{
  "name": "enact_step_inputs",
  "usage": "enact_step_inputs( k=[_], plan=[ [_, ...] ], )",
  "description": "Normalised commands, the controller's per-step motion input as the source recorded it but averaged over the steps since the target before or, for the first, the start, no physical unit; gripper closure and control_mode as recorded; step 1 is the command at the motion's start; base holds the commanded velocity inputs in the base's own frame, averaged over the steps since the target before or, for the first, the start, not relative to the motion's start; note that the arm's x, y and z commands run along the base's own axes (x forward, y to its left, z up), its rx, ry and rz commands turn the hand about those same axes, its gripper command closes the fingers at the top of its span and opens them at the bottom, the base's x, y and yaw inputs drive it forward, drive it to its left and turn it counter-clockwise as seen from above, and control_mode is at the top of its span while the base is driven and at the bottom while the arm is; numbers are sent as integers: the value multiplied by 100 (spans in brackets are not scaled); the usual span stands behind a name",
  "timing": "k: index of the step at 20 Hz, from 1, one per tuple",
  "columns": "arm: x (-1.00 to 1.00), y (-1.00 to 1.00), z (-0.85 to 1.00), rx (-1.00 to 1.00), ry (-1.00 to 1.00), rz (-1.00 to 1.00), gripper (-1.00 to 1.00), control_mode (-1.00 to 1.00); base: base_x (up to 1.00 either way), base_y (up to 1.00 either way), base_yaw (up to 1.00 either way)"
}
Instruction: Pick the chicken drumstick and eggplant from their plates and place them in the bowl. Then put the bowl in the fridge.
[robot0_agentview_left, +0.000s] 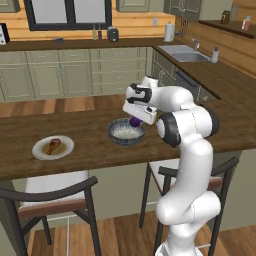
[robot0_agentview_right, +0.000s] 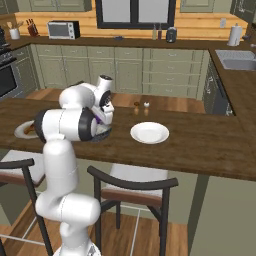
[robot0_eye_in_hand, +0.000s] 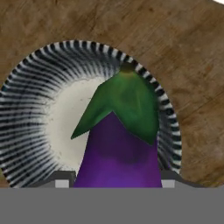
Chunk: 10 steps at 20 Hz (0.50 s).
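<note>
With the end effector (robot0_agentview_left: 135, 121) clamping the eggplant (robot0_eye_in_hand: 118, 148) above the bowl (robot0_agentview_left: 126, 132), lower toward the bowl's centre before releasing.

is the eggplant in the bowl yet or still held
Not in yet. The eggplant sits between the jaws, hanging above the bowl, whose pale inside is bare. The chicken drumstick lies on its plate.

A dark wooden counter (robot0_agentview_left: 90, 145) runs across the scene, with 2 chairs (robot0_agentview_left: 55, 197) at its near side. On the far wall there are green-grey cabinets (robot0_agentview_right: 125, 67), a microwave (robot0_agentview_right: 63, 29) at the left and a sink (robot0_agentview_left: 182, 52) at the right. A paper towel roll (robot0_agentview_right: 234, 35) stands near the sink.
</note>
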Motion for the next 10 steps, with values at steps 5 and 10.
enact_step_inputs(
  k=[5, 10],
  plan=[
    [-1, 35, -14, -1, 4, -4, 100, -100, 0, 0, 0],
    [-12, 2, -34, -4, 3, -4, 100, -100, 0, 0, 0]
  ],
)
